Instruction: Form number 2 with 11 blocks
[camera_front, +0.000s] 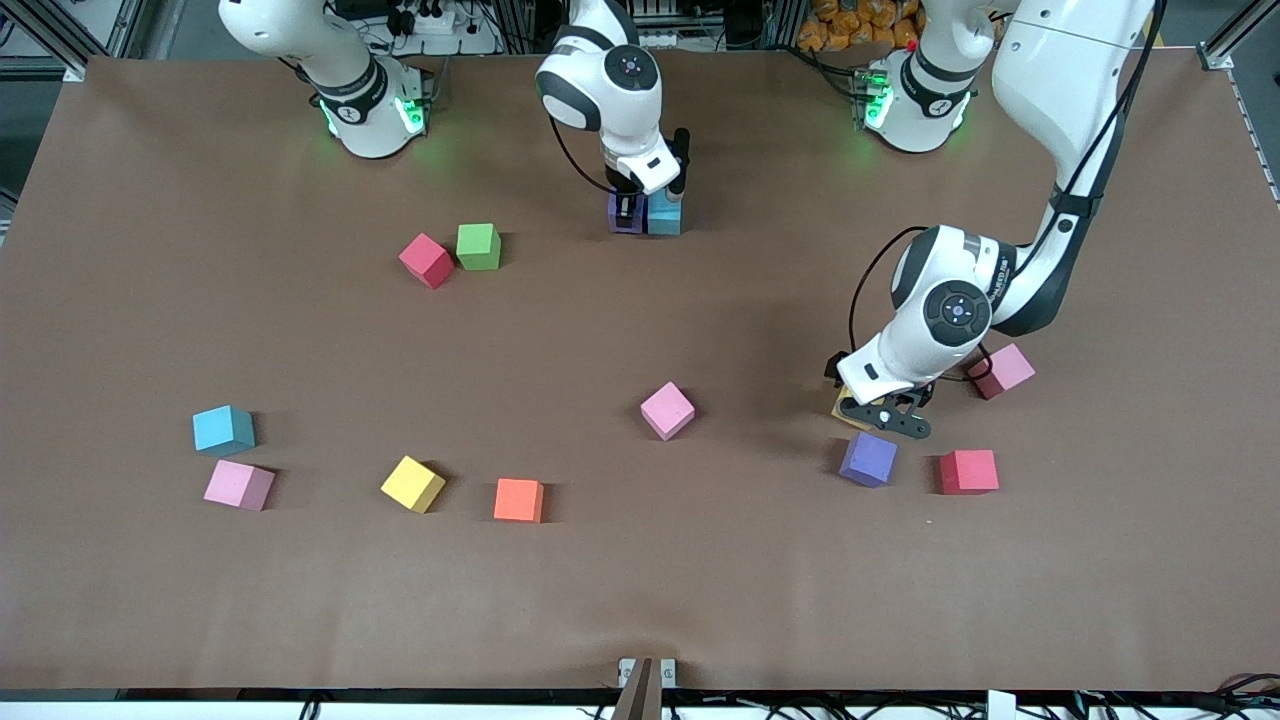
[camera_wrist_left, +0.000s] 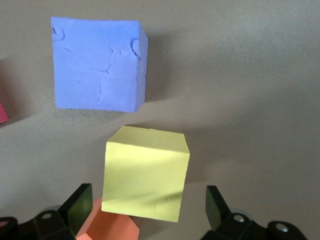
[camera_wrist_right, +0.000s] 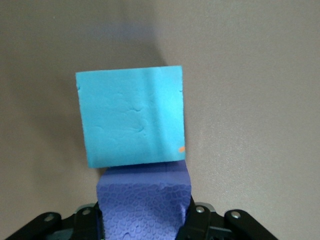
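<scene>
My right gripper (camera_front: 628, 208) (camera_wrist_right: 145, 210) is shut on a purple block (camera_front: 625, 214) (camera_wrist_right: 145, 200) that touches a blue block (camera_front: 665, 216) (camera_wrist_right: 132, 120). The pair lies side by side near the robots' bases. No number 2 shape shows. My left gripper (camera_front: 880, 415) (camera_wrist_left: 148, 195) is open and low over the table, with a yellow block (camera_front: 843, 405) (camera_wrist_left: 145, 172) between its fingers. An orange block (camera_wrist_left: 107, 225) shows partly under the yellow one. A second purple block (camera_front: 868, 459) (camera_wrist_left: 97, 62) lies just nearer the front camera.
Loose blocks lie scattered: red (camera_front: 968, 471) and pink (camera_front: 1003, 370) by the left gripper, pink (camera_front: 667, 410) mid-table, orange (camera_front: 519, 500), yellow (camera_front: 413, 484), pink (camera_front: 240, 485) and blue (camera_front: 223, 430) toward the right arm's end. A dark red block (camera_front: 427, 260) touches a green cube (camera_front: 479, 246).
</scene>
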